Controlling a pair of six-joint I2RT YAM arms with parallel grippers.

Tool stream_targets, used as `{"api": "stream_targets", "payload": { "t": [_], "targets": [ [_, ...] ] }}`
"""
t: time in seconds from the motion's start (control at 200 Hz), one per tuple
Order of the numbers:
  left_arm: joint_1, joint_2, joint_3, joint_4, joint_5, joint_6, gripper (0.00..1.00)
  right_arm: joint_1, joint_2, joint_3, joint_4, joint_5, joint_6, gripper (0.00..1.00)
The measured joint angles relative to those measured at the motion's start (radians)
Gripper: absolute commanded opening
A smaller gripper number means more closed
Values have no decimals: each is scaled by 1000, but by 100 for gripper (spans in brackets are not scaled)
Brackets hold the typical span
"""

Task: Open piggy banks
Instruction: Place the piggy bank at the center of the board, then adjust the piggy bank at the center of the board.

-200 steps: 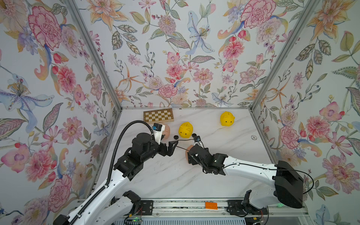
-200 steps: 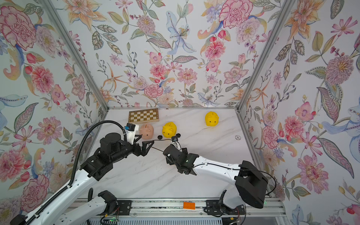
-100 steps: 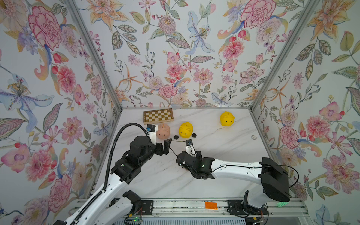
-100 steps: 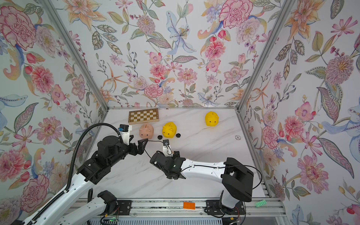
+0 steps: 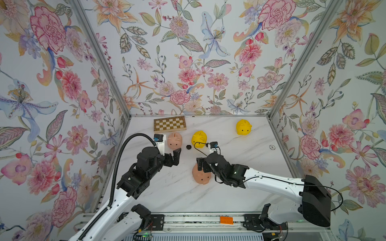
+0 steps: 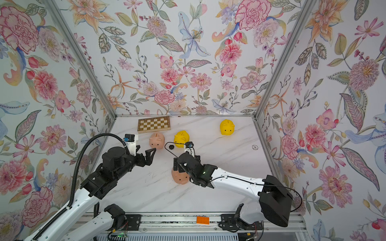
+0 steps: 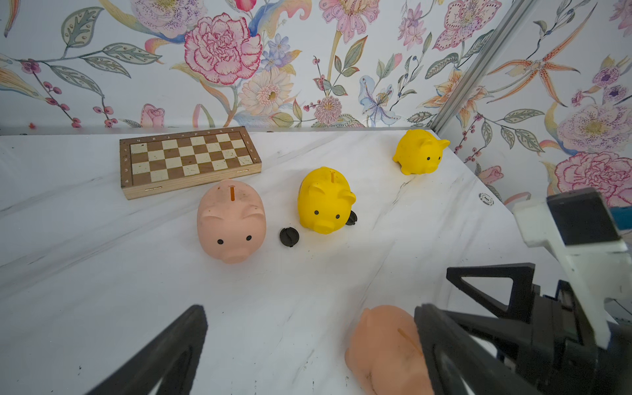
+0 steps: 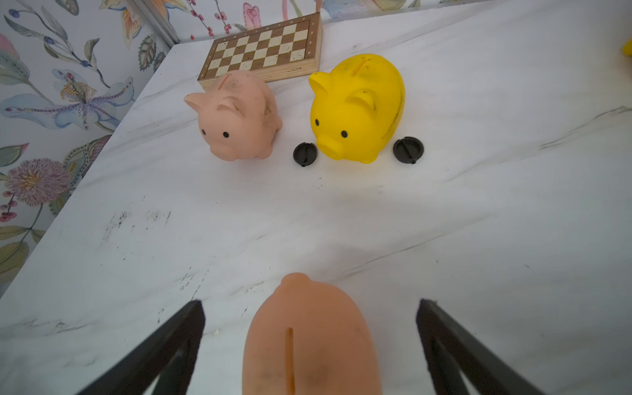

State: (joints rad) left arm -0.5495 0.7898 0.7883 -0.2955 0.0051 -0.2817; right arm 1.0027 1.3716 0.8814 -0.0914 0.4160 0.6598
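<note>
Peach-coloured piggy bank (image 8: 309,342) sits near the middle of the counter (image 8: 478,239), between the right fingers (image 8: 191,318), which stand wide apart and seem not to touch it. The left fingers (image 7: 193,325) are spread and empty, near the second peach piggy bank (image 7: 232,220) by the chessboard (image 7: 188,159) at the back edge.

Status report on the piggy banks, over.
Left gripper open, empty. Right gripper open, straddling near pink pig, not touching. Two black plugs loose beside middle yellow pig. Nothing blocking.
</note>
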Motion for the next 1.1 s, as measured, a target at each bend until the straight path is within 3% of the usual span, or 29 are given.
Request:
{"api": "stream_targets", "payload": {
  "t": [0.175, 0.4, 0.786, 1.101],
  "targets": [
    [0, 10, 0, -3, 23, -3, 99, -116, -50, -84, -29, -63, -17, 99],
    [1, 45, 0, -3, 74, -8, 99, -142, -72, -158, -62, -114, -28, 99],
    [1, 96, -1, -2, 167, -42, 99, -56, -99, -250, -87, -120, -8, 99],
    [1, 149, -21, -2, 199, -77, 99, 50, -76, -261, 33, -138, -28, 99]
  ]
}}
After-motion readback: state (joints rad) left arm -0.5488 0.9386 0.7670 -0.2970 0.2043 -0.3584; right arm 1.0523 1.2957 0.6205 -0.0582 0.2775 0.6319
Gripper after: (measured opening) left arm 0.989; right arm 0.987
